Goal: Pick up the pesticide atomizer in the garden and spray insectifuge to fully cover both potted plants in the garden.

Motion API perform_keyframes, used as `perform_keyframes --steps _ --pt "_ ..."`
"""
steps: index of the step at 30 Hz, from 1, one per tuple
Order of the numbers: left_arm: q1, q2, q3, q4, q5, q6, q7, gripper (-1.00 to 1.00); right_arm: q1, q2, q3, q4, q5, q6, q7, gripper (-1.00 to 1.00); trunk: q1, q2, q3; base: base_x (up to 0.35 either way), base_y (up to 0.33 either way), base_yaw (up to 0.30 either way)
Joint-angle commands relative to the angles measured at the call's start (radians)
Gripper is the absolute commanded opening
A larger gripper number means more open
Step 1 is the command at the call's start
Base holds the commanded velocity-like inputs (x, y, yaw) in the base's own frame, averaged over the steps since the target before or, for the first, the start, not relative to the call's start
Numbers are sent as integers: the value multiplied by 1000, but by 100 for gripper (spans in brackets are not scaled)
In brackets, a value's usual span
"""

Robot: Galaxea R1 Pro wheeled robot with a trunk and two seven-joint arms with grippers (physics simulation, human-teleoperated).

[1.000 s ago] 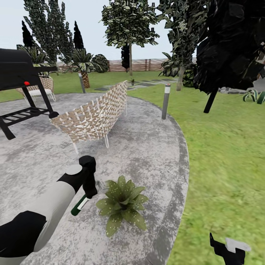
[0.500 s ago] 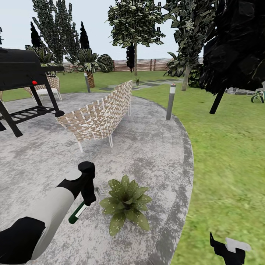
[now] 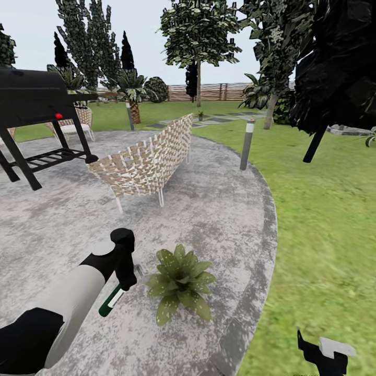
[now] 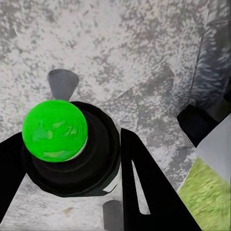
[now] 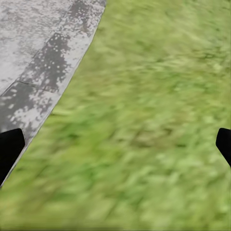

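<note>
Closest in the head view, the left arm reaches out over the grey patio. Its left gripper is closed around the pesticide atomizer, which hangs down and tilts toward the robot, dark green end lowest. The left wrist view looks along the sprayer instead: there the pesticide atomizer shows as a bright green round end inside a black ring, squeezed between the two black fingers, with the spotted grey stone under it.

Just beside the sprayer, on the patio, sits a potted plant. It is a low bunch of pointed green leaves with pale specks. Its pot is hidden by the leaves.

Low at the right corner of the head view is the right gripper, over the grass. That view does not tell how wide it is. The right wrist view does: the two black tips sit far apart at the picture's edges, so this claw is wide and holds nothing. Below it is blurry green lawn and the curved grey patio edge.

Farther off stand a woven chair, a black grill and a short grey lamp post. Farthest away are tall trees and a brown slatted fence.
</note>
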Motion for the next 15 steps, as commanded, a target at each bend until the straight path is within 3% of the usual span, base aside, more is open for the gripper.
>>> perform_keyframes --steps 1,11,15 --pt "-1 1 -4 -1 -6 10 -9 -100 0 0 3 1 -9 -3 1 100 -1 0 -1 -231 -166 267" --pt "-1 10 0 -8 -1 8 10 -100 0 0 3 1 -9 -3 1 100 -1 0 -1 -256 -164 275" --pt "-1 10 68 -44 2 6 34 -100 0 0 3 1 -9 -3 1 100 -1 0 -1 -321 -36 277"
